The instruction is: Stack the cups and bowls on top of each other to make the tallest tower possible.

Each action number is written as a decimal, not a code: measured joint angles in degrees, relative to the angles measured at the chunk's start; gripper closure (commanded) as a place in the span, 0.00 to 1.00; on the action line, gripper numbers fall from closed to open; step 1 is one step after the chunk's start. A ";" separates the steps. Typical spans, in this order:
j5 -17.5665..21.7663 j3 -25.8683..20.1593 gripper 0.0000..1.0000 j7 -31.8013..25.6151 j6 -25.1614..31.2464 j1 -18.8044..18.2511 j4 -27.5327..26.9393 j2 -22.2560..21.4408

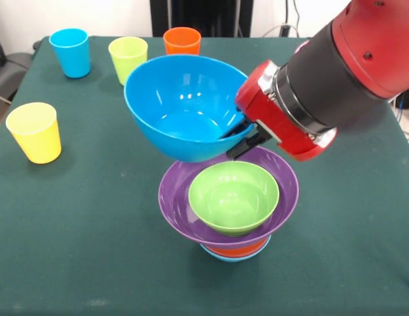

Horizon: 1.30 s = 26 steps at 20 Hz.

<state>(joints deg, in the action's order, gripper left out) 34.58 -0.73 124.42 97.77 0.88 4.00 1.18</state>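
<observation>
My gripper [242, 137] is shut on the rim of the deep blue bowl [184, 105] and holds it tilted in the air, just above and behind the tower [228, 201]. The tower has a small green bowl [233, 196] sitting in the wide purple bowl [178, 197], over an orange bowl [236, 249] and a light-blue bowl [224, 256] at the bottom. Four cups stand upright at the back and left: blue [70, 52], lime green [128, 58], orange [182, 41], yellow [34, 131]. The pink bowl is mostly hidden behind the arm.
The green table cloth [85, 250] covers the table. The arm [349, 66] comes in from the upper right. The robot's dark pedestal [197, 16] stands at the far edge.
</observation>
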 measured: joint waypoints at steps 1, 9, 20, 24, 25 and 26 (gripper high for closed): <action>0.01 0.00 1.00 0.00 -0.01 0.01 -0.19 0.35; -0.02 0.00 1.00 0.00 -0.01 0.14 -1.46 1.35; -0.02 -0.01 1.00 0.00 0.00 1.18 -3.34 1.64; -0.02 -0.01 1.00 0.00 0.00 1.66 -3.63 1.74; -0.01 -0.02 1.00 0.00 0.00 1.90 -3.83 1.85; -0.01 -0.06 1.00 0.00 -0.01 2.05 -4.01 1.97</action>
<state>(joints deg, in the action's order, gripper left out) 34.56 -0.78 124.42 97.76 2.94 -0.01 3.15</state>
